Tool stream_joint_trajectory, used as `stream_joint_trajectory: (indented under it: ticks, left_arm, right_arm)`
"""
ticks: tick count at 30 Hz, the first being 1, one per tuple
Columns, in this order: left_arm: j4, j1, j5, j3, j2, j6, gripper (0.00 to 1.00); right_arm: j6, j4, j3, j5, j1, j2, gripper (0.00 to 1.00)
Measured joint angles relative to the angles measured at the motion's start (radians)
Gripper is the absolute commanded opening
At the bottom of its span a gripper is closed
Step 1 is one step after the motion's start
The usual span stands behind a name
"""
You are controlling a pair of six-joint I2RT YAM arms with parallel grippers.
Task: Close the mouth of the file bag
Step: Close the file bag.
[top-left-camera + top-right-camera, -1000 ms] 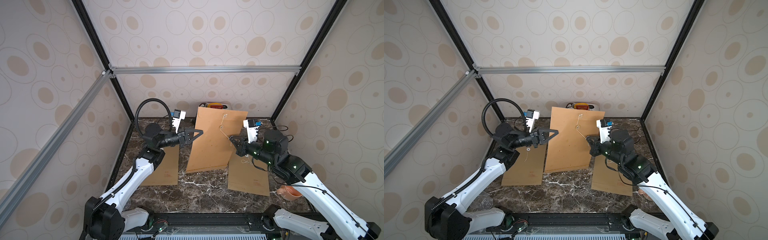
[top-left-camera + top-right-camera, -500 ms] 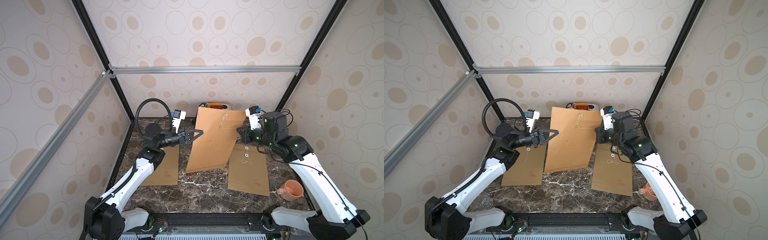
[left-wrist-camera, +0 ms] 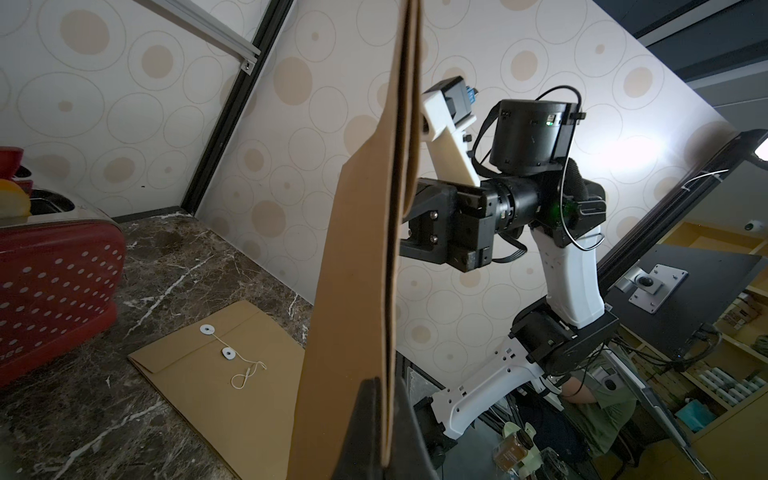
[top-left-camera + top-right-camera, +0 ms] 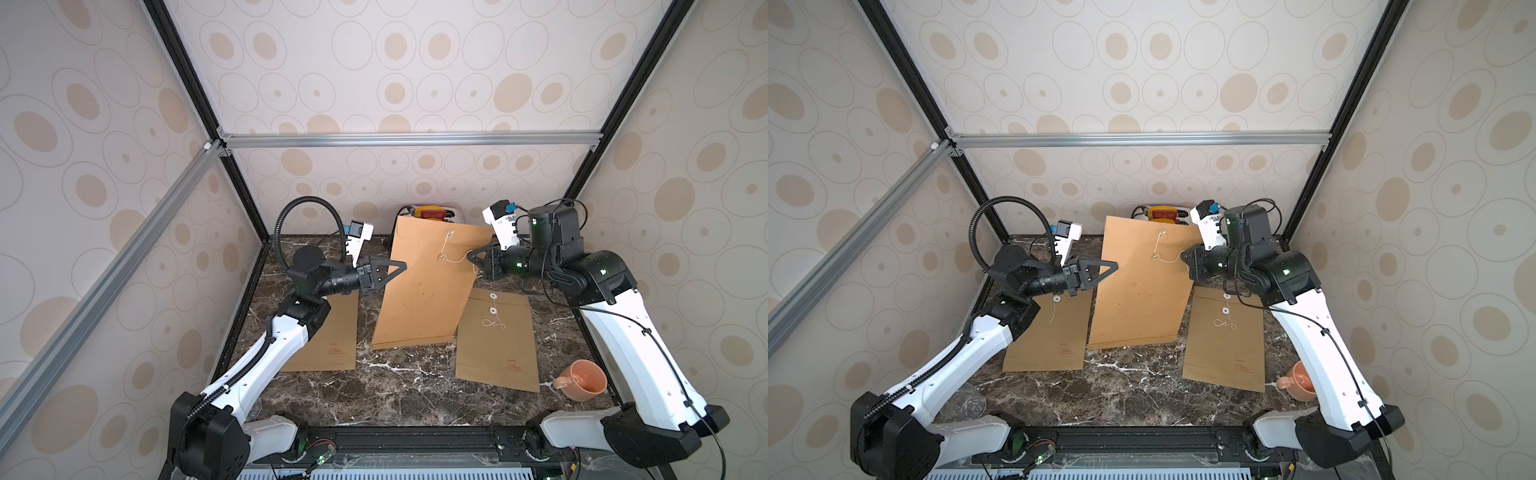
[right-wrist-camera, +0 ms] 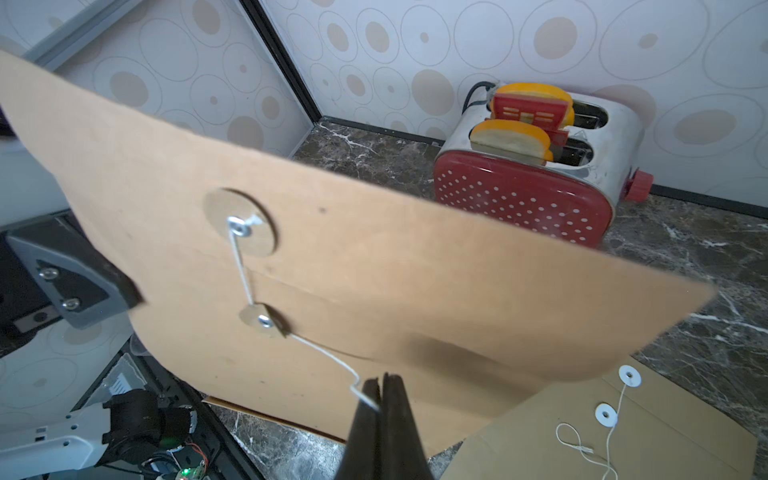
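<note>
Right wrist: right gripper [image 5: 381, 380] pinches string [image 5: 242, 266]; left gripper [image 4: 397, 266] clamps file bag [image 5: 374, 270]

I work in a robotics lab, inside a test booth dressed up like a home. Black posts [image 4: 183, 62] and an aluminium rail [image 4: 407, 139] frame it, and the wall panels [image 4: 395, 45] are printed with beige circles. My left arm [image 4: 266, 353] and right arm [image 4: 636, 345] rise from a black rail [image 4: 415, 440] at the front edge of the marble-look table [image 4: 399, 386]. The props are kitchen things: a red toaster [image 5: 523, 187] with toy bread slices [image 5: 511, 137], and an orange mug [image 4: 582, 380]. Past the booth's open side, my left wrist view shows wooden shelving [image 3: 739, 365], a black panel [image 3: 715, 291] with a metal mounting plate, and someone in a green shirt [image 3: 602, 390].
</note>
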Motion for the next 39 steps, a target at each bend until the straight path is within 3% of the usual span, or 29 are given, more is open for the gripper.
stream_joint_trajectory:
  ticks: [11, 20, 31, 39]
  left_arm:
    - [-0.009, 0.000, 0.000, 0.000, 0.000, 0.008, 0.00]
    - [-0.017, -0.001, 0.000, 0.000, 0.000, 0.008, 0.00]
    - [-0.023, -0.004, -0.001, 0.000, 0.000, 0.010, 0.00]
    - [-0.024, -0.004, -0.003, 0.000, 0.000, 0.013, 0.00]
  right_arm:
    - [-0.025, -0.112, 0.323, -0.025, 0.000, 0.184, 0.00]
    - [0.004, -0.112, 0.332, -0.084, 0.027, 0.222, 0.00]
    - [0.021, -0.062, 0.322, -0.060, 0.108, 0.214, 0.00]
    - [0.026, -0.048, 0.244, -0.010, 0.109, 0.157, 0.00]
